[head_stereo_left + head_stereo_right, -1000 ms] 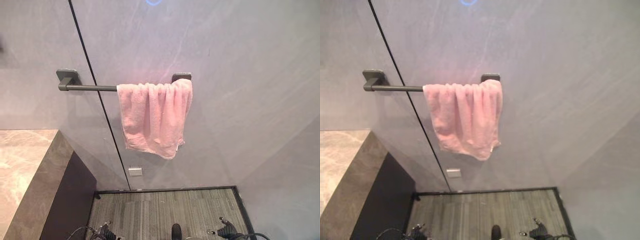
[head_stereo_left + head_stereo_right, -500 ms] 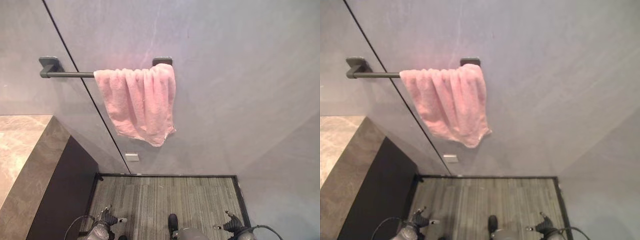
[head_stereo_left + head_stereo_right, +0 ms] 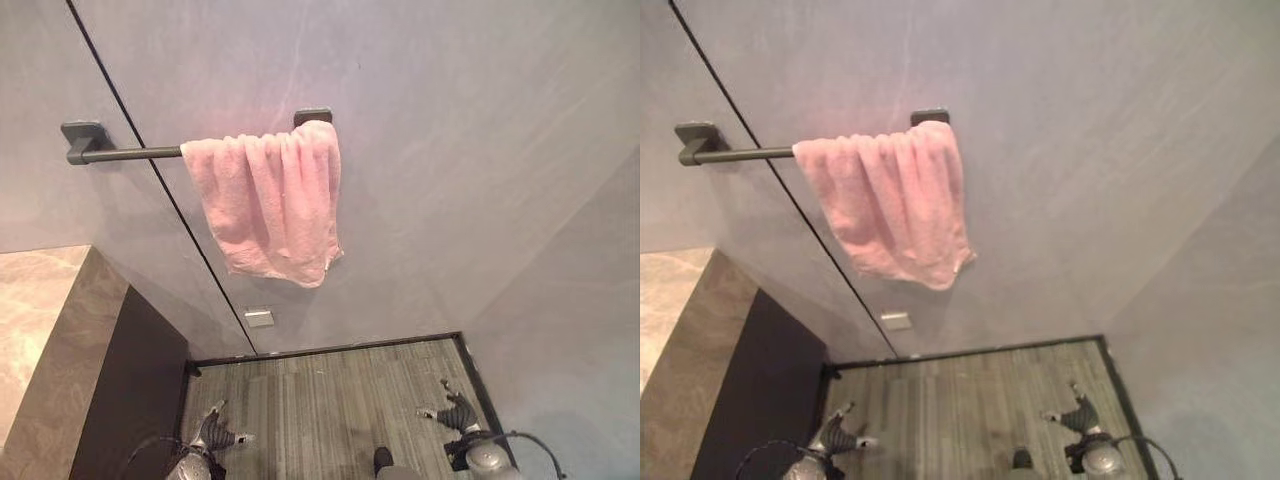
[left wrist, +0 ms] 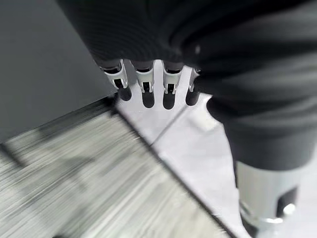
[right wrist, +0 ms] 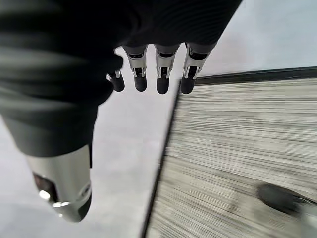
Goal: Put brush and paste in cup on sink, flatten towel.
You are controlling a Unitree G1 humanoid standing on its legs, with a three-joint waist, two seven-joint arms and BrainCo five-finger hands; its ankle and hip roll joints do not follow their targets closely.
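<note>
Left eye view: the pink towel (image 3: pixel 265 205) is seen bunched at the right end of the towel bar (image 3: pixel 125 154), upper left, unflattened. Since a second ago, both hands have been raised; left hand (image 3: pixel 212 436) and right hand (image 3: pixel 452 413) hang empty, fingers relaxed, bottom of frame.

Open wall right of the towel (image 3: pixel 266 205) — stone counter (image 3: pixel 45 330) crowds the left.

Pink towel (image 3: pixel 265 205) on a dark grey bar (image 3: pixel 125 154), pale grey wall (image 3: pixel 480 150), grey-striped floor (image 3: pixel 320 400).
</note>
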